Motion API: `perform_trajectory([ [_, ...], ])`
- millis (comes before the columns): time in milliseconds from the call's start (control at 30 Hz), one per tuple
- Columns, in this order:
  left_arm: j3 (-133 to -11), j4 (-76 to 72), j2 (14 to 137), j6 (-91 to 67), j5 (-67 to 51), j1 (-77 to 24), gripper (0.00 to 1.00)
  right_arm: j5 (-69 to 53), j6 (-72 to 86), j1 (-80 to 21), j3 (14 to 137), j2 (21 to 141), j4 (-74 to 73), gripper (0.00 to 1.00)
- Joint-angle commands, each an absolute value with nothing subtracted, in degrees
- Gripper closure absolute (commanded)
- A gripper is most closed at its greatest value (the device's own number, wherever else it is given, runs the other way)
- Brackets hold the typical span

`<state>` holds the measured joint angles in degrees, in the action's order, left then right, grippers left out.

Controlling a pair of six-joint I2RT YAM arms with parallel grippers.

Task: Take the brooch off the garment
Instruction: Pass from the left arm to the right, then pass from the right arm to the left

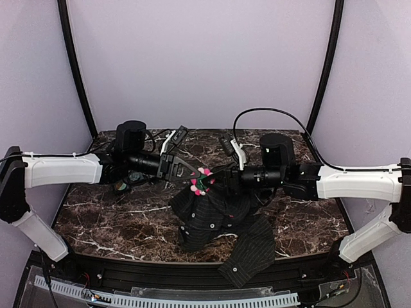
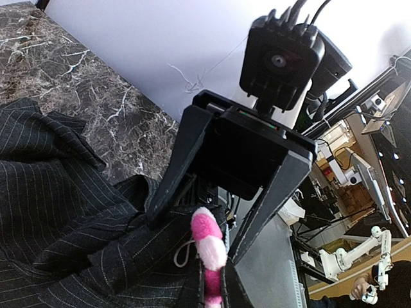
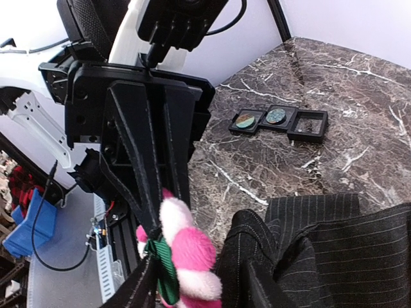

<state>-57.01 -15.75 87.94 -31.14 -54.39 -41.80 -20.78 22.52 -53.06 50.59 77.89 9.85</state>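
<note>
The brooch [image 1: 204,180], a fluffy ring of pink and pale petals with a green ribbon behind it, hangs above the table between both grippers. My left gripper [image 1: 192,174] is shut on it; in the left wrist view the petals [image 2: 209,240] poke up between its closed fingers. The black pinstriped garment [image 1: 212,215] trails down from the brooch onto the table. My right gripper [image 1: 216,179] faces the left one. Its jaws stand apart on either side of the brooch [image 3: 189,250] and a raised fold of the garment [image 3: 347,244].
Three small black square trays [image 3: 279,120] lie in a row on the marble table [image 1: 103,218], beyond the left arm. Part of the garment hangs over the table's near edge [image 1: 250,256]. Lilac walls close in the back and sides.
</note>
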Motion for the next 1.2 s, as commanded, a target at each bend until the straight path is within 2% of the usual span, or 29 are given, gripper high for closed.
perform_trajectory([
  [0,-58.91,-15.46,86.04,-29.93,-55.61,-42.26,0.99,-23.47,23.43,-52.52,51.52,79.3,12.82,0.62],
  [67,-58.97,-15.2,85.86,-29.82,-55.33,-42.27,0.99,-23.86,23.83,-52.41,51.18,79.3,13.55,0.74],
  [167,-58.87,-15.1,85.89,-29.94,-54.79,-42.28,0.97,-24.08,25.31,-52.02,50.09,78.82,15.72,1.0],
  [200,-58.82,-15.07,85.93,-30.03,-54.44,-42.23,0.87,-24.12,26.17,-51.84,49.54,78.53,17.09,1.0],
  [233,-58.76,-15.18,85.99,-30.09,-54.29,-42.26,0.82,-24.28,26.98,-51.73,48.84,78.24,18.58,1.0],
  [300,-58.51,-15.48,86.05,-30.25,-53.91,-42.26,0.59,-23.88,28.37,-51.57,47.6,77.74,21.02,1.0],
  [367,-58.25,-15.9,86.09,-30.54,-53.72,-42.25,0.47,-22.8,29.19,-51.5,46.66,77.25,22.33,1.0],
  [433,-58.07,-16.13,86.15,-30.8,-53.47,-42.32,0.4,-21.84,29.62,-51.53,45.98,76.86,23.23,1.0],
  [500,-57.93,-16.24,86.26,-30.9,-53.32,-42.43,0.39,-21.19,30.1,-51.51,45.48,76.37,24.15,1.0],
  [667,-58.05,-16.28,86.91,-31.13,-53.65,-42.86,0.43,-19.39,31.14,-51.5,44.32,75.35,25.9,1.0],
  [933,-57.96,-17.75,87.39,-32.21,-53.93,-43.18,0.66,-18.24,32.14,-51.25,43.88,75.69,26.43,1.0],
  [1167,-58.33,-18.47,88.45,-32.9,-54.37,-43.52,0.72,-17.06,32.18,-51.25,44.11,76.01,26.03,1.0],
])
